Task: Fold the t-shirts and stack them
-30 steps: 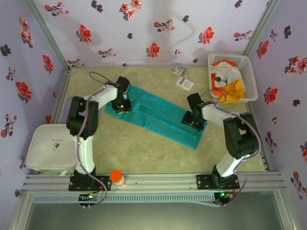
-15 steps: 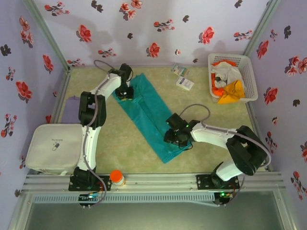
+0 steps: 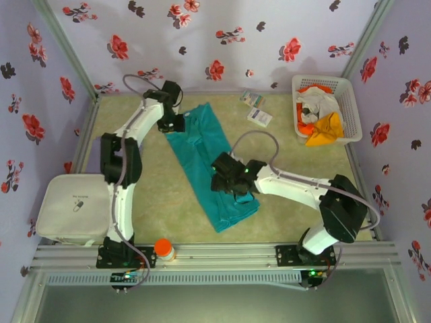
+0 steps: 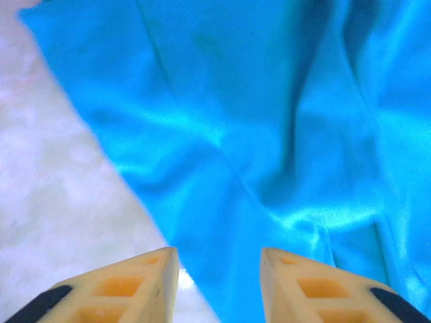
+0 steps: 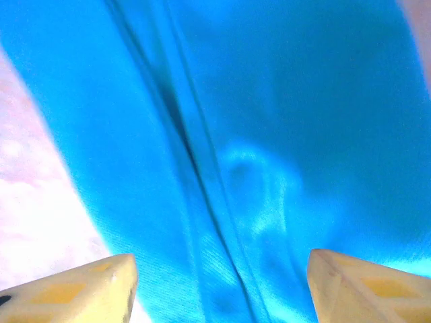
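Floral lilac walls (image 3: pixel 202 40) (red blooms), beige tabletop (image 3: pixel 168 208)

Robot lab cell, home-style decor.
Alu rail (image 3: pixel 222 254) w/ bolted arm bases (image 3: pixel 116 256); floral panel walls (image 3: pixel 202 40) beyond left tool (image 3: pixel 179 125).

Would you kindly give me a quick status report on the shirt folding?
Left gripper open at far end of teal t-shirt. Right gripper open over its middle. Shirt lies as long folded strip. Basket, packets apart from it.
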Tool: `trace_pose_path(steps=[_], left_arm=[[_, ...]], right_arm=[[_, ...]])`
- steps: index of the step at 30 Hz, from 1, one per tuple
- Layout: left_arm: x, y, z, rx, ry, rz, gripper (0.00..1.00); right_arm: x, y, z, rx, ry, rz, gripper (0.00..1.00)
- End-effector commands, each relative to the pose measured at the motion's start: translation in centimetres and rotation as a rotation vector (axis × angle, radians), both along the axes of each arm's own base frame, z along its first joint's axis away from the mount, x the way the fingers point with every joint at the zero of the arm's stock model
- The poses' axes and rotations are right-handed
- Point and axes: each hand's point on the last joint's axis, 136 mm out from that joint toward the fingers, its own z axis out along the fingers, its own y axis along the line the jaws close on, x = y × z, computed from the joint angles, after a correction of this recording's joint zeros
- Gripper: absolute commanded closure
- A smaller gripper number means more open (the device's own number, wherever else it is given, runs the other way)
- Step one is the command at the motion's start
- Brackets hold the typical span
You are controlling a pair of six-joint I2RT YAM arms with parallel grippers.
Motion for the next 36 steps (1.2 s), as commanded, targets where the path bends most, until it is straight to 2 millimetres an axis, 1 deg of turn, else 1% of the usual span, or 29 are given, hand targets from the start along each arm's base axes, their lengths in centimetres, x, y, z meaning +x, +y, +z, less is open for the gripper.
trace_pose_path(steps=[1, 2, 3, 4, 5, 7, 8, 10, 11, 12, 13, 16, 18, 19, 20, 23, 25, 27, 30, 34, 36], left_arm=[[-1.0, 0.1, 6.9, -0.070, -0.213, 0.017, 0.59], [-1.8, 0.4, 7.6, -0.082, -0.236, 0.027, 0.58], [-2.6, 0.6, 7.8, -0.089, -0.247, 0.029, 0.51], [-3.4, 0.9, 8.0, -0.098, -0.262, 0.032, 0.49], [-4.1, 1.2, 8.3, -0.103, -0.273, 0.039, 0.48], [-5.7, 1.7, 8.5, -0.123, -0.281, 0.055, 0.39], [-6.5, 1.9, 8.6, -0.134, -0.285, 0.061, 0.37], [-8.1, 2.5, 8.6, -0.141, -0.285, 0.073, 0.28], [-8.8, 2.8, 8.4, -0.140, -0.279, 0.079, 0.25], [-9.6, 3.2, 8.4, -0.138, -0.272, 0.088, 0.19], [-10.4, 3.7, 8.3, -0.140, -0.266, 0.099, 0.15], [-12.6, 5.0, 8.1, -0.151, -0.251, 0.142, 0.11], [-14.0, 5.6, 8.2, -0.160, -0.253, 0.157, 0.10], [-14.8, 5.8, 8.1, -0.164, -0.252, 0.164, 0.09], [-15.4, 6.0, 8.1, -0.170, -0.253, 0.170, 0.09], [-17.2, 6.6, 7.1, -0.176, -0.234, 0.188, 0.09], [-18.2, 6.8, 6.3, -0.175, -0.216, 0.198, 0.09], [-19.0, 7.0, 5.6, -0.179, -0.195, 0.206, 0.09], [-20.2, 7.1, 4.9, -0.187, -0.169, 0.204, 0.09], [-21.0, 7.1, 5.1, -0.204, -0.164, 0.201, 0.09], [-21.2, 7.0, 5.0, -0.213, -0.163, 0.201, 0.09]], right_arm=[[3.1, -2.1, 2.0, -0.141, -0.099, 0.048, 0.30], [4.3, -1.7, 2.6, -0.134, -0.117, 0.055, 0.30], [5.4, -1.4, 2.9, -0.133, -0.131, 0.059, 0.30], [6.6, -0.9, 3.4, -0.127, -0.149, 0.067, 0.30], [7.7, -0.3, 4.0, -0.119, -0.170, 0.079, 0.29], [9.9, 1.1, 5.1, -0.100, -0.212, 0.110, 0.29], [10.9, 2.0, 5.2, -0.094, -0.226, 0.134, 0.29], [12.5, 3.8, 5.7, -0.081, -0.243, 0.179, 0.28], [13.1, 4.6, 5.8, -0.075, -0.251, 0.201, 0.28], [13.8, 5.9, 6.0, -0.051, -0.266, 0.236, 0.28], [14.3, 7.3, 6.3, -0.014, -0.283, 0.265, 0.28], [15.7, 10.5, 6.7, 0.093, -0.309, 0.309, 0.27], [16.7, 12.3, 6.5, 0.141, -0.309, 0.328, 0.27], [17.2, 13.1, 5.8, 0.151, -0.294, 0.338, 0.27], [17.7, 13.9, 5.5, 0.164, -0.289, 0.347, 0.27], [19.2, 16.6, 4.2, 0.227, -0.257, 0.366, 0.27], [20.5, 18.1, 2.8, 0.262, -0.242, 0.355, 0.26], [21.5, 18.9, 1.7, 0.278, -0.225, 0.348, 0.26], [23.1, 19.0, -0.3, 0.262, -0.208, 0.317, 0.26], [25.2, 17.8, -2.2, 0.246, -0.190, 0.270, 0.27], [26.3, 16.5, -3.3, 0.227, -0.184, 0.232, 0.27]])
